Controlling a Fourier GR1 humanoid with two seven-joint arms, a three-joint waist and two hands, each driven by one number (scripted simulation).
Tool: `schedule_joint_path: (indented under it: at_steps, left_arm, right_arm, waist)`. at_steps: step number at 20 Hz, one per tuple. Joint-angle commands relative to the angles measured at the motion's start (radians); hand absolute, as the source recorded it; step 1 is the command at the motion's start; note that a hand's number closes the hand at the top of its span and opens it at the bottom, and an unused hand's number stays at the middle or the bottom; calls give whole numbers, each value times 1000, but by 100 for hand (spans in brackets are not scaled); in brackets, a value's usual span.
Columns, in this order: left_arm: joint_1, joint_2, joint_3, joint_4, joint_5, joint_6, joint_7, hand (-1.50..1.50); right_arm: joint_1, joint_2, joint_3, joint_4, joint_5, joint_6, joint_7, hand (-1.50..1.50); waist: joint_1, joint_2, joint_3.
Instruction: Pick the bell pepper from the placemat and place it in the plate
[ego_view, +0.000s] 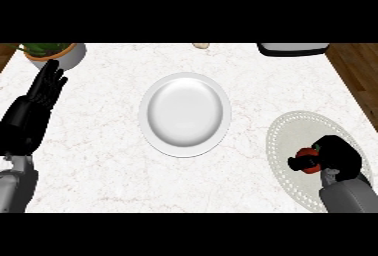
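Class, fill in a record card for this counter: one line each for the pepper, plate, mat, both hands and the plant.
bell pepper: red, held in the right hand, within the placemat's outline
right hand: fingers curled round the pepper
placemat: pale, round, right of the plate
plate: white, mid-counter, pepper not yet on it
left hand: open, fingers up, resting at the left edge
potted plant: far left corner

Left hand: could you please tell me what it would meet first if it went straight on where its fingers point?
Probably the potted plant's white pot, just beyond the fingertips of the left hand; relative height is unclear.
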Motion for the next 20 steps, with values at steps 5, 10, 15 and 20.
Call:
schedule_joint_path:
  at_steps: [5, 10, 15, 20]
  left_arm:
    - [30, 13, 30, -1, 4, 10, 8, 0]
    - [47, 10, 18, -22, -4, 6, -2, 0]
    - [27, -3, 0, -32, 2, -1, 9, 0]
    - [0, -5, -13, -27, 7, -24, -1, 0]
  right_arm:
    - [230, 118, 107, -265, 263, -111, 251, 150]
    - [254, 207, 183, -510, 468, -107, 281, 150]
    - [233, 363, 323, -700, 716, -70, 292, 150]
    - [206, 416, 510, -778, 920, -30, 385, 150]
  waist:
    - [-59, -3, 11]
    - [-30, 2, 12]
    - [7, 15, 16]
    - [46, 33, 20]
